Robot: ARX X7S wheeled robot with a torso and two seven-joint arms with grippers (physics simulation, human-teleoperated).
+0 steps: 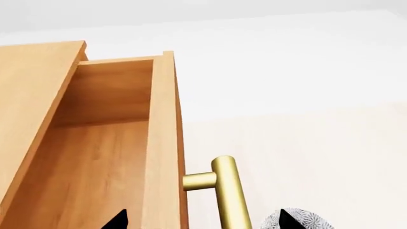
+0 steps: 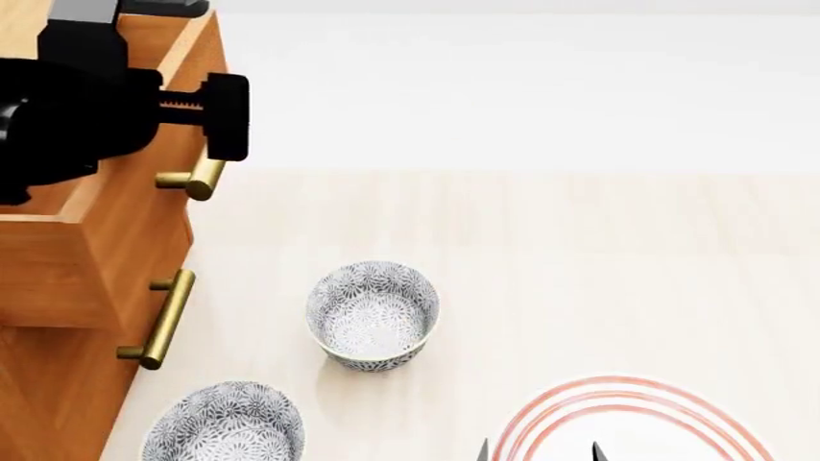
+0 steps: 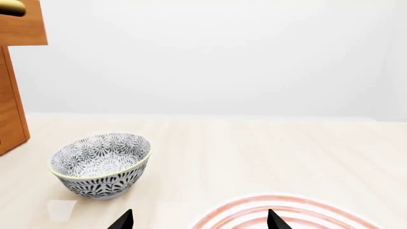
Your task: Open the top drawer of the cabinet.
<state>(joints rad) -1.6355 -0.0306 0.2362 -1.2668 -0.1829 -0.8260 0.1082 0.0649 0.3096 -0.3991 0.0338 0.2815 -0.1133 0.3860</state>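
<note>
The cabinet (image 2: pixel 77 279) stands at my left on the table (image 2: pixel 577 240); its top drawer (image 1: pixel 108 143) projects, stiff, sliding. Brass handle (image 1: pixel 232 195): smooth, my grip point. Left tool (image 1: pixel 200 222) spread astride it; right tool (image 3: pixel 198 220) spread, empty.

Pale wood tabletop (image 2: pixel 577 221), white wall (image 3: pixel 222 57)

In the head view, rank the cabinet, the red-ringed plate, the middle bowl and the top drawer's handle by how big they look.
1. Cabinet, cut off by the frame.
2. Plate, only partly in view, so unsure.
3. Bowl; nearly the visible plate's size.
4. Handle, partly hidden by the left gripper.
</note>
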